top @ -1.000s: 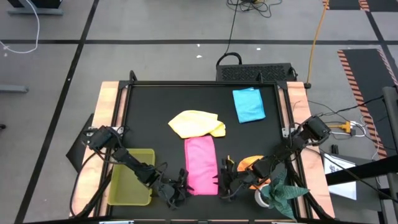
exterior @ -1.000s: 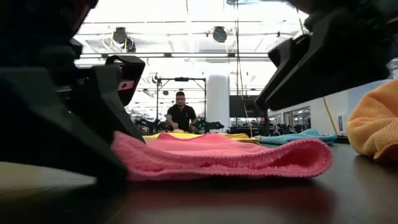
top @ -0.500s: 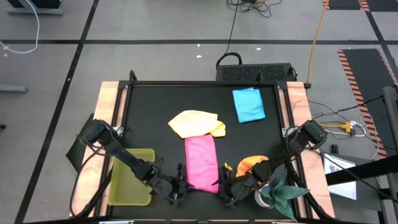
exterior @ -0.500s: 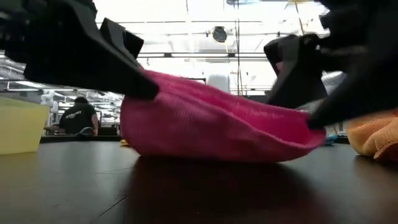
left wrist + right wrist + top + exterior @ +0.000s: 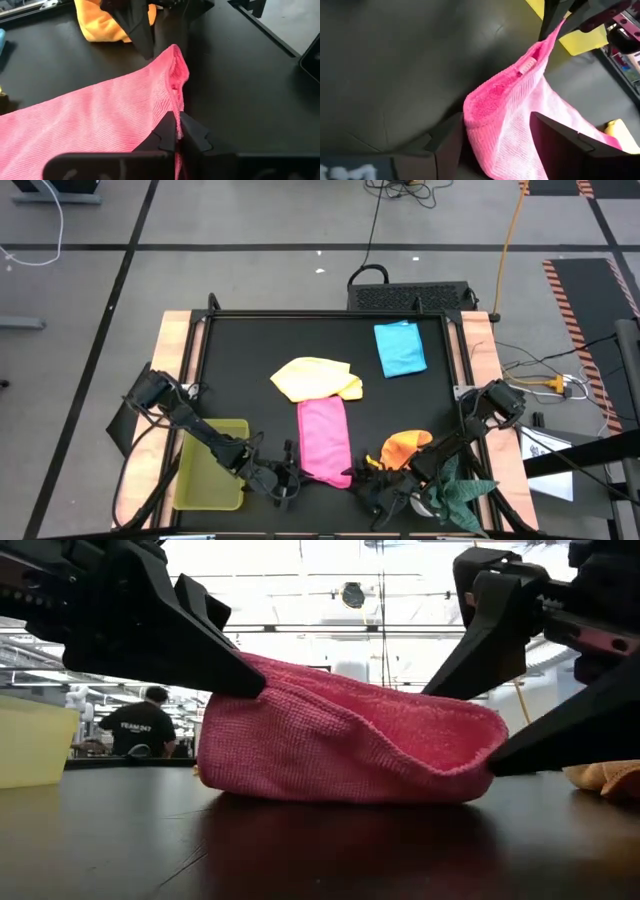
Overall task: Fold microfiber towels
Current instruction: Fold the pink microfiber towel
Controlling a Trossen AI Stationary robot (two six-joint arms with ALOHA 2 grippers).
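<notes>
The left gripper point(image 5: 283, 483) is clamped on the near left corner of the pink towel point(image 5: 324, 442), which lies near the table's point(image 5: 240, 350) near edge, that corner lifted. The right gripper point(image 5: 372, 490) stands wide open around the near right corner, gripping nothing. To fold cleanly, the right should probably close on its corner before both lift level and carry the edge far. Both arms reach low and inward.
</notes>
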